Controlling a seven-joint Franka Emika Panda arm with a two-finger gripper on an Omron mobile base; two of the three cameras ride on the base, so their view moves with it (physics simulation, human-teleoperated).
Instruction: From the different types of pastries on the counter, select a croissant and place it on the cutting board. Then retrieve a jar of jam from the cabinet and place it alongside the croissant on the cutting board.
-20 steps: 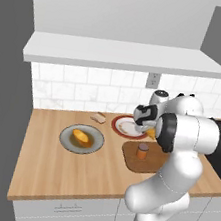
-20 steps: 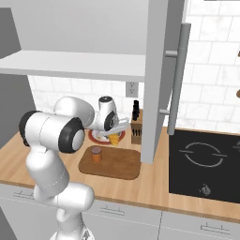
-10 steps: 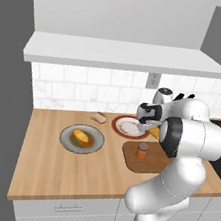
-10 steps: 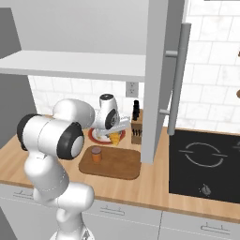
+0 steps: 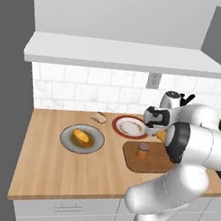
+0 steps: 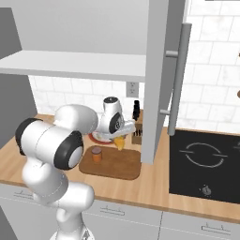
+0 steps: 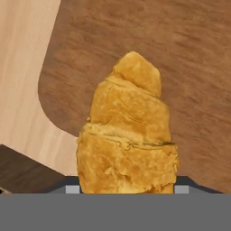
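My gripper [image 7: 127,188] is shut on the croissant [image 7: 128,135], a golden ridged pastry that hangs tip-down over the dark brown cutting board [image 7: 180,67]. From the left base view the croissant [image 5: 162,136] peeks out under the gripper [image 5: 159,130], just above the far edge of the cutting board [image 5: 152,163]. An orange-brown jar of jam [image 5: 142,150] with a dark lid stands upright on the board's left part. In the right base view the croissant [image 6: 120,142] hangs right of the jar [image 6: 96,154], over the board [image 6: 117,166].
On the counter [image 5: 48,163] sit a grey plate with an orange bun [image 5: 82,137], a red-rimmed plate [image 5: 130,127] and a small tan pastry [image 5: 100,117]. A knife block [image 6: 137,133] stands behind the board. The open cabinet door [image 6: 157,79] hangs beside the stove [image 6: 206,164].
The hand has edged slightly to the right and down with the croissant still in its grip. The jar and the plates have not moved.
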